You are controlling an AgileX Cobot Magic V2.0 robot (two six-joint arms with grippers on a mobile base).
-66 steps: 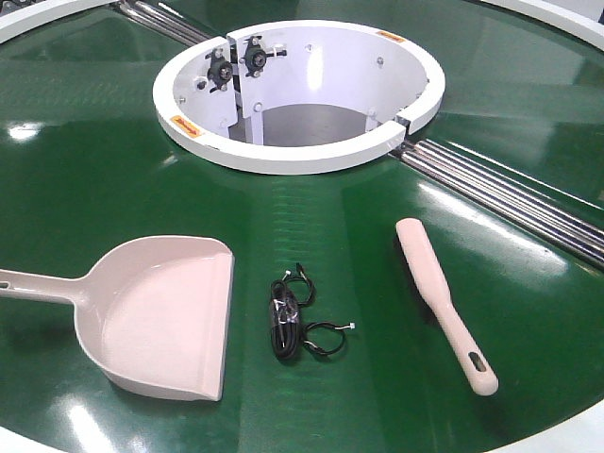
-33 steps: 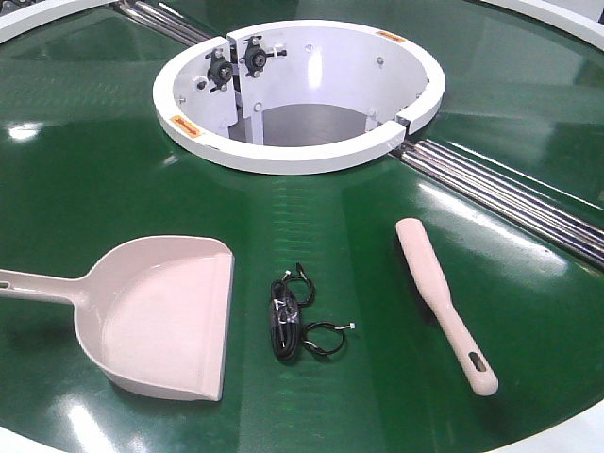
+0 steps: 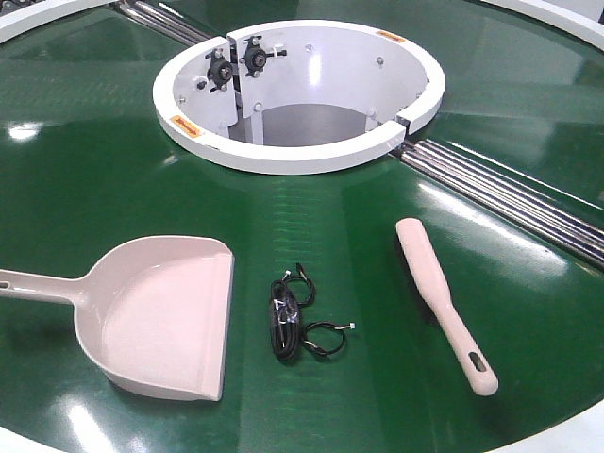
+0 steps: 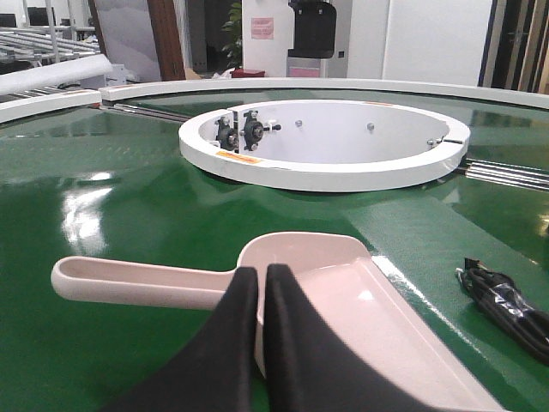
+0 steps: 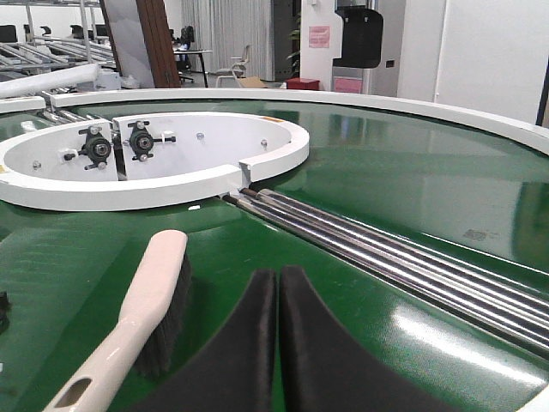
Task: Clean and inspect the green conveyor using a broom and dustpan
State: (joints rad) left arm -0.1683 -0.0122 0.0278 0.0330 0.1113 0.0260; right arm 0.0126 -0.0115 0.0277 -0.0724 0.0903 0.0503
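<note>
The green conveyor (image 3: pixel 113 170) fills the front view. On it at the left lies the pale pink dustpan (image 3: pixel 160 316), mouth facing right, handle running off the left edge. The pink broom (image 3: pixel 444 302) lies at the right, bristles down, slotted handle end nearest the camera. Neither gripper shows in the front view. In the left wrist view my left gripper (image 4: pixel 262 273) is shut and empty, above the dustpan (image 4: pixel 343 292) where handle meets scoop. My right gripper (image 5: pixel 278 275) is shut and empty, to the right of the broom (image 5: pixel 150 300).
A tangled black cable (image 3: pixel 294 324) lies between dustpan and broom. The white ring hub (image 3: pixel 302 94) sits behind, with chrome roller rods (image 3: pixel 510 193) running to the right. The belt's white outer rim (image 3: pixel 566 429) is at the near right corner.
</note>
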